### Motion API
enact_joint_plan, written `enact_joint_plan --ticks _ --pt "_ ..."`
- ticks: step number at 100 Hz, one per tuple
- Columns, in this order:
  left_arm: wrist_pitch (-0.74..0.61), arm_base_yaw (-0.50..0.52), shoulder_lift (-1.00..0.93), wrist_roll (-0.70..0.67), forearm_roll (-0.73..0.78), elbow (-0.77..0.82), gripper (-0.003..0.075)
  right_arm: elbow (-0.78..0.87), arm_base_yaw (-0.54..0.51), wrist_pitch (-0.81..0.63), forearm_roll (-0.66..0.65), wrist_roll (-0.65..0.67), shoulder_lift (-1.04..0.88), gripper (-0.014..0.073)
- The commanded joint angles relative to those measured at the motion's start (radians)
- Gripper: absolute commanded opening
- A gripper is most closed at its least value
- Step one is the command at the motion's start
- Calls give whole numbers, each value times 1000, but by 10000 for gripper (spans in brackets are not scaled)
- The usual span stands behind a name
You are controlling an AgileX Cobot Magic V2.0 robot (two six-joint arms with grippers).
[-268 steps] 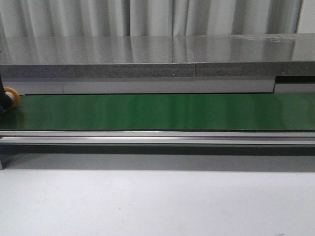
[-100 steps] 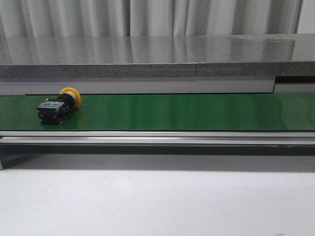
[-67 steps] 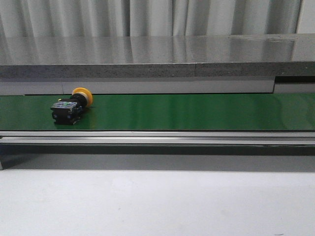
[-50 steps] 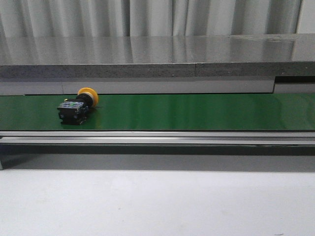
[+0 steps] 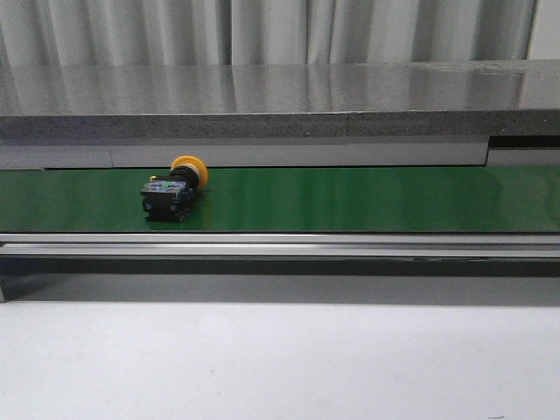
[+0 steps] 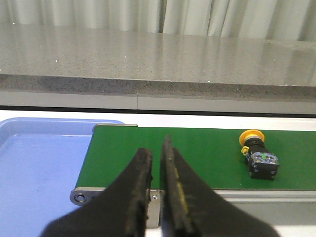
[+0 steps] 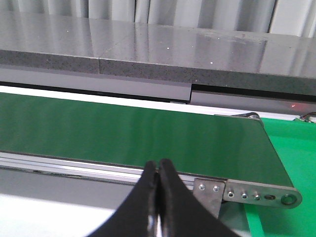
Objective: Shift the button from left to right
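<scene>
Your button (image 5: 173, 189) lies on its side on the green conveyor belt (image 5: 367, 199), in the left part of the belt as you see it from the front. Its round yellow-orange cap (image 5: 190, 169) points toward the far edge of the belt and its black boxy body (image 5: 164, 199) toward the near edge. A small green and blue mark sits on the end of the body; look at the left wrist view, where the button (image 6: 258, 153) shows it most clearly. No writing or brand on it can be read at this size.

Nothing touches the button. From the left wrist camera it sits well apart from the left gripper (image 6: 157, 157), whose dark fingers (image 6: 140, 168) stand narrow, with only a thin slit between them and nothing held. Those fingers hang over the near end of the belt, by the roller at its end, and a blue tray (image 6: 34, 173) lies just beside that end.

On the right wrist view you see the right gripper (image 7: 158, 170) with its fingers (image 7: 149, 178) pressed together, tips touching, holding nothing. It hangs near the other end of the belt (image 7: 123, 133), where a metal end bracket (image 7: 256, 193) carries a row of small screws. Beyond that end lies a green surface (image 7: 289, 148).

Behind the belt runs a long grey speckled ledge (image 5: 280, 96), with pale curtains (image 5: 262, 31) behind it. In front of the conveyor's metal rail (image 5: 280, 248) lies the white table (image 5: 280, 363).
</scene>
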Motion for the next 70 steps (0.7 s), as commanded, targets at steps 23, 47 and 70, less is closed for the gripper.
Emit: enact_joint_plan --ticks 23,47,70 --pt "-87 -9 10 -2 -9 -30 5 -46 0 -123 -12 0 -10 -121" --pt "-87 -9 10 -2 -9 -30 5 -186 0 -37 -12 0 105 -121" --pt "-87 -9 10 -2 -9 -30 5 -431 0 214 -12 0 395 -121"
